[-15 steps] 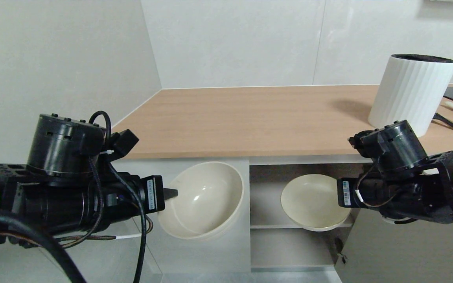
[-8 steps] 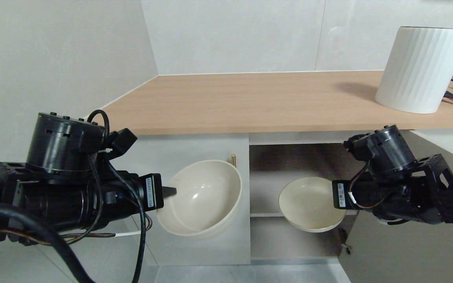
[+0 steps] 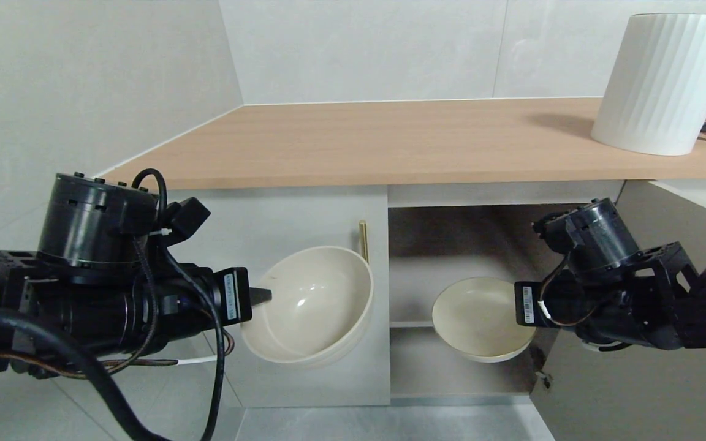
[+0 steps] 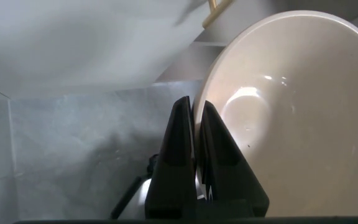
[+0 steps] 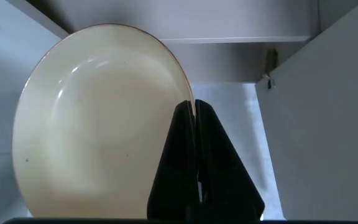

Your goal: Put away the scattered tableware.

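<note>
Our left fingers [image 4: 180, 143] pinch the large bowl [image 3: 319, 306] by its rim before the closed door [image 3: 304, 217]; our right fingers [image 5: 182, 149] pinch the small bowl [image 3: 478, 315] at the open cupboard [image 3: 445, 245], under the surface [image 3: 390, 141].

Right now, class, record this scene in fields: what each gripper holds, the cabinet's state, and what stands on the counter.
Left gripper: shut on the large bowl at its rim, in front of the closed door
Right gripper: shut on the shallow bowl at its rim, before the open cabinet
Cabinet: right side open, one shelf inside
Counter: white ribbed container
</note>
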